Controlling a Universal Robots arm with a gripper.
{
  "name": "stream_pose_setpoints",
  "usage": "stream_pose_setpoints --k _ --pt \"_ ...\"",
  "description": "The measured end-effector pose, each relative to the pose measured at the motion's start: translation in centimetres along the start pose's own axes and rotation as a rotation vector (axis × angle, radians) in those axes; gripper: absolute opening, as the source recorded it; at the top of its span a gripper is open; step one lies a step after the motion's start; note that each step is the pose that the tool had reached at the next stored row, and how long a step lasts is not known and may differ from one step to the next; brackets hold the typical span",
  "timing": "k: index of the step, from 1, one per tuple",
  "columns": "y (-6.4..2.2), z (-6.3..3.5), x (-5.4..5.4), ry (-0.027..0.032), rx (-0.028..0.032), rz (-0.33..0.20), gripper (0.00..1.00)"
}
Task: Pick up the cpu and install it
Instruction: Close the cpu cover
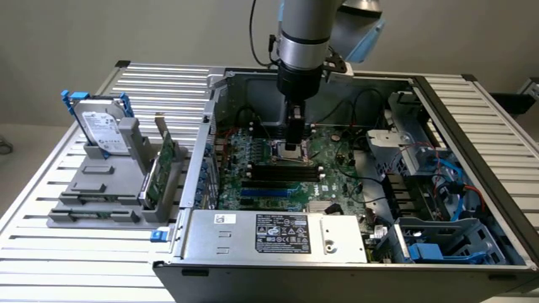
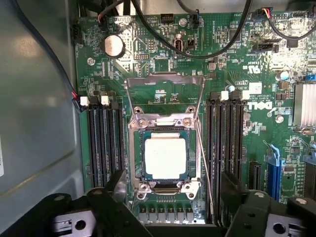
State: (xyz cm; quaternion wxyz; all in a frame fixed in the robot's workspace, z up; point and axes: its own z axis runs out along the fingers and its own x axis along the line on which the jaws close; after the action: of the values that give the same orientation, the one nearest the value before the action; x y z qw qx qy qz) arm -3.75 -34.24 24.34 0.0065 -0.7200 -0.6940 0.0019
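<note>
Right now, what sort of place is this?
Probably a robotics lab bench for computer assembly: a robot arm reaches into an open computer case on a slatted metal table, with a hard drive parked in a grey holder beside it.

Soft, even light from above; glare bleaches the cpu (image 2: 165, 158) just ahead of the claw (image 2: 174, 180); a coin cell (image 2: 113, 45) farther beyond it gleams; the claw itself sits dark.

I work over a slatted metal table (image 1: 59, 268). An open computer case (image 1: 227, 243) stands on it, with a grey rack (image 1: 101, 189) just beside, toward the exterior view's left.
</note>
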Motion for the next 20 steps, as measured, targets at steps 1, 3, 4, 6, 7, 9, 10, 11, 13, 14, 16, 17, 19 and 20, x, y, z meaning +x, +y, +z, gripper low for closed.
stream_pose_setpoints --k 1,3,4,6,7,9,10,11,13,14,16,17,19,20 --pt "0.01 -0.02 0.0 0.0001 0.0000 0.000 0.88" --pt "0.02 -0.03 0.0 0.0003 -0.0001 0.000 0.95" --pt "0.04 -0.09 0.0 -0.0003 0.0001 0.000 0.95" --pt "0.13 -0.34 0.0 -0.0002 0.0001 0.000 0.86" --pt "0.21 -0.56 0.0 -0.0002 0.0005 0.000 0.86" --pt "0.41 -0.97 0.0 -0.0002 0.0042 0.000 0.74" --pt "0.55 -1.21 0.0 -0.0002 0.0055 0.000 0.74" --pt "0.67 -1.44 0.0 -0.0002 0.0063 0.001 0.68" --pt "0.95 -1.87 0.0 0.0015 0.0075 0.001 0.56" --pt "1.08 -2.02 0.0 0.0031 0.0079 0.000 0.56" --pt "1.38 -2.18 0.0 0.0089 0.0084 0.000 0.44" --pt "1.58 -2.23 0.0 0.0131 0.0086 0.000 0.44" --pt "2.08 -2.33 0.0 0.0226 0.0091 0.000 0.33" --pt "2.41 -2.38 0.0 0.0288 0.0095 0.000 0.27"
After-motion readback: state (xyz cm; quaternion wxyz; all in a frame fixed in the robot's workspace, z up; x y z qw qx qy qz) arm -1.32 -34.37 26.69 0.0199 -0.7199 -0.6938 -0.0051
